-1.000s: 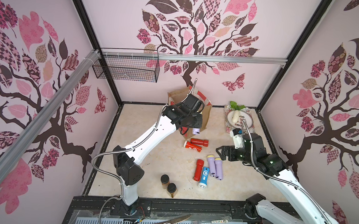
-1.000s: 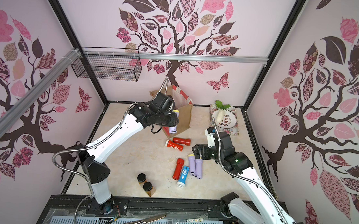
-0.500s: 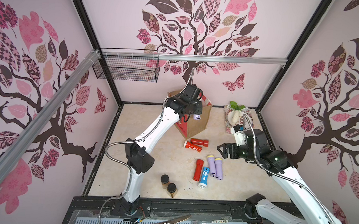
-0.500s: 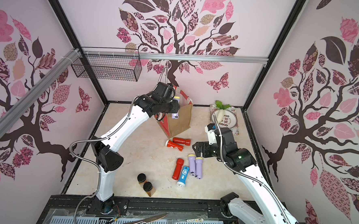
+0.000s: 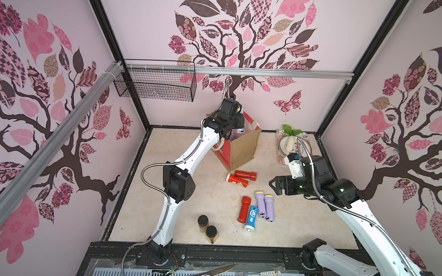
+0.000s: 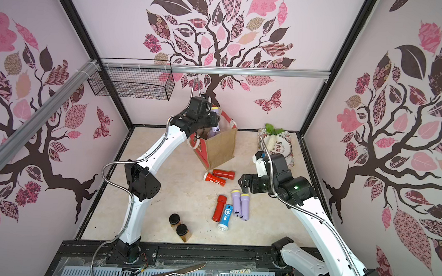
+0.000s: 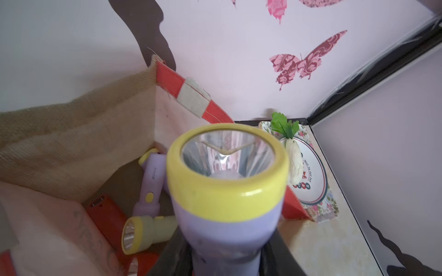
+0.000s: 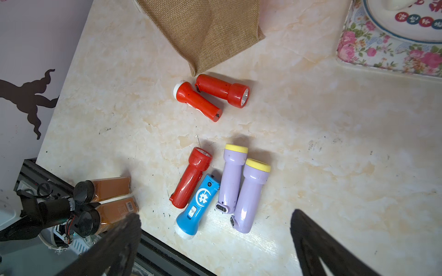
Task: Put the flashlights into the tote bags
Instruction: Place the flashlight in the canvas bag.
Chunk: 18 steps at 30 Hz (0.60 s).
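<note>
the lilac plastic flashlight with yellow ring [image 7: 227, 191], lower centre, looks light and slick; the left gripper [image 7: 229, 260] clamps its narrow barrel, the right gripper [image 8: 215, 243] gapes empty.

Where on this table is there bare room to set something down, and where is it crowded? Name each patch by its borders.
Free: the table between the lilac flashlights and the right wall; also the strip bordered by the jars, the bag and the left wall. Crowded: the middle, where red flashlights, a blue flashlight and the lilac ones lie before the bag.
</note>
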Tool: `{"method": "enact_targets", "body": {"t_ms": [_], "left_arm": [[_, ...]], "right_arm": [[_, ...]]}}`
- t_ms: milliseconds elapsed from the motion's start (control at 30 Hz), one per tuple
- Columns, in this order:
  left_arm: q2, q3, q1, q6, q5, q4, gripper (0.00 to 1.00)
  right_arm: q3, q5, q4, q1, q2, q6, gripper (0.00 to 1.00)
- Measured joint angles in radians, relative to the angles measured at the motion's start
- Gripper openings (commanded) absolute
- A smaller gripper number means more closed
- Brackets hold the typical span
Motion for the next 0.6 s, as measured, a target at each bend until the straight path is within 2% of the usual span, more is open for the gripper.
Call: {"method": "enact_targets", "body": {"t_ms": [233,600], "left_arm": [[0.055,0.006,0.073,-0.019,0.008,0.059,0.00],[0.150,0.019,0.100,0.011,-0.043,0.076,0.00]], "right_arm": [[0.033,0.028,-0.045,0.000,0.011,-0.006,0.99],[0.034,0.056,-0.055,0.000,0.027,0.000,1.00]]}}
